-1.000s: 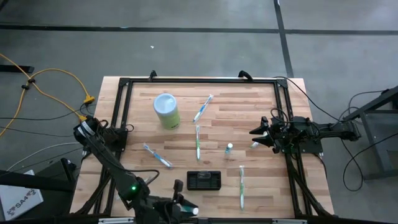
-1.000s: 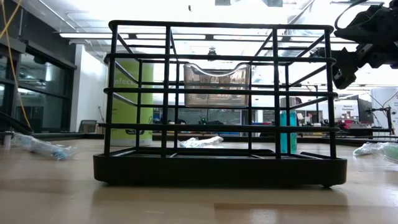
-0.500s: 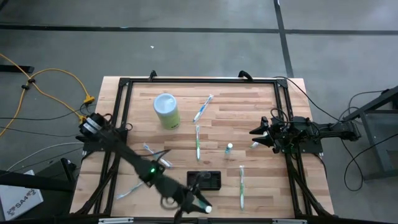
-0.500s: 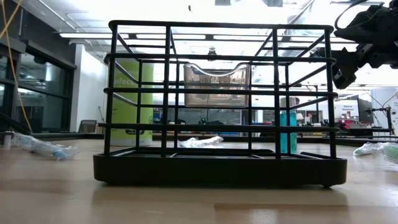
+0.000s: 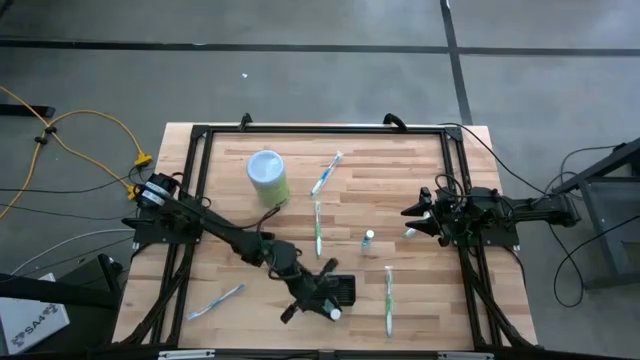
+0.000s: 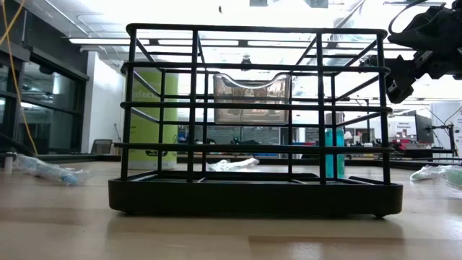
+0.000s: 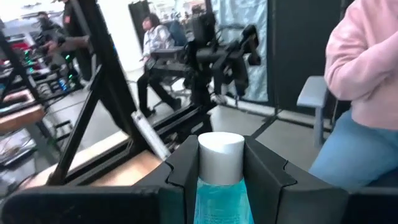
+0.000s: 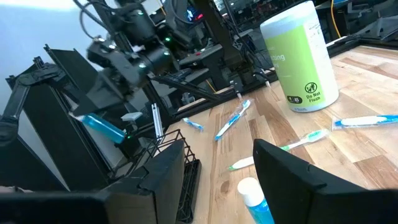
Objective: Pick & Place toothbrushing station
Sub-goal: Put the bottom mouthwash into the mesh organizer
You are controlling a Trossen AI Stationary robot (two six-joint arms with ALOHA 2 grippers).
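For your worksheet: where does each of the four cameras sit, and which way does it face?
High view: above the table, facing down at a slant; both arms show, left gripper at the toothbrushing station, right gripper near the right edge.
Low view: at table-top height, level through the station; right arm at upper right.
Left wrist view: past its fingers, clamped on a blue bottle, toward a person.
Right wrist view: past its open fingers, across the table.
Shared: high and right wrist views both show the green cylinder.
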